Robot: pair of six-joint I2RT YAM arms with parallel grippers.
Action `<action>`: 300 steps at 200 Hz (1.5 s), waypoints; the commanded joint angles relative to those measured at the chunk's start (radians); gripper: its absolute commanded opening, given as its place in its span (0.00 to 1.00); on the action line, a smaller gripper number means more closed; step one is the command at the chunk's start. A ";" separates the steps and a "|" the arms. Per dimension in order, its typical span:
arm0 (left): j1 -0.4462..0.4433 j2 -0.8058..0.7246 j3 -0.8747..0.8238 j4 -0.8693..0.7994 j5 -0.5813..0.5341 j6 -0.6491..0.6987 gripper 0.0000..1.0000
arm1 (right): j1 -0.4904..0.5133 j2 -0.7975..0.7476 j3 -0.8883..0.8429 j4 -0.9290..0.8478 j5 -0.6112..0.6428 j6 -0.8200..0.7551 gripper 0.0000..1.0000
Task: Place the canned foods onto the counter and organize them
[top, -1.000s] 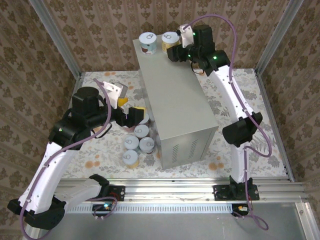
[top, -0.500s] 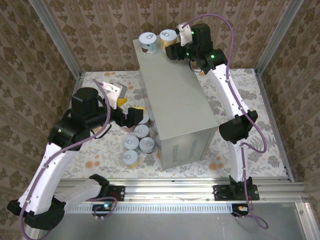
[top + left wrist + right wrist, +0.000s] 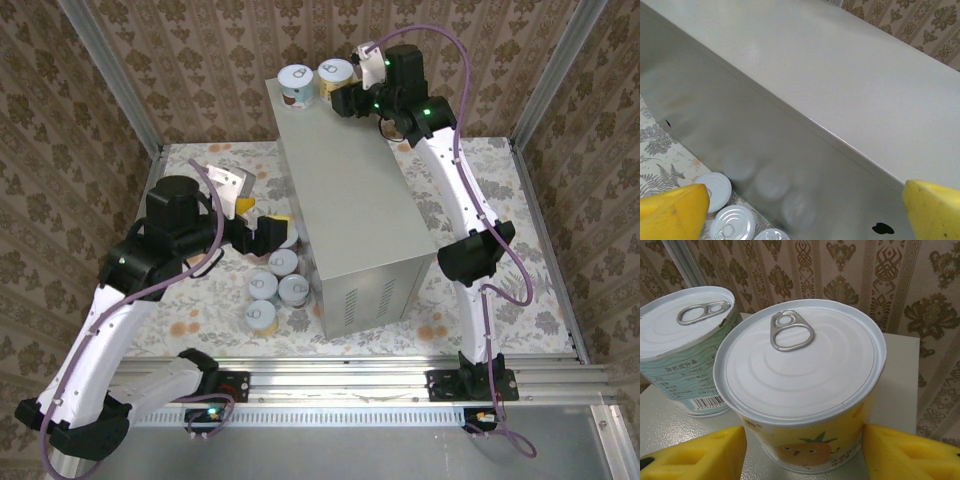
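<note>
- Brown patterned wallpaper closes the cell on three sides, and a floral floor cloth covers the table. The counter, a tall light-grey rectangular metal box, stands in the middle of it.
- Your right gripper is clenched on a short yellow-labelled can with a pineapple picture and a silvery pull-tab lid. Its yellow foam pads sit against the label on both sides.
- This can stands upright at the far end of the box top, just beside a pale blue-labelled can. This is probably so that a tidy row starts at the far edge and the near part is free for the others.
- I judge the placing step almost done. You need only to open the jaws and then draw straight back, so that no pad knocks the neighbour.
- Your left gripper hangs with its jaws wide apart and holds nothing, on the left side of the box.
- Under and near it, several more cans wait on the cloth, close against the box wall, ready for the next pick.
</note>
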 commanded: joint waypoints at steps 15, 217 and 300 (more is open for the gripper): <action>-0.006 -0.012 -0.006 0.003 -0.001 0.003 1.00 | -0.004 0.046 0.075 0.005 -0.030 0.024 0.62; -0.006 -0.015 -0.040 -0.002 -0.064 0.000 1.00 | -0.011 -0.123 -0.009 -0.055 -0.016 0.028 1.00; -0.002 -0.055 -0.143 -0.029 -0.171 -0.038 1.00 | 0.041 -0.586 -0.523 -0.167 0.017 -0.062 1.00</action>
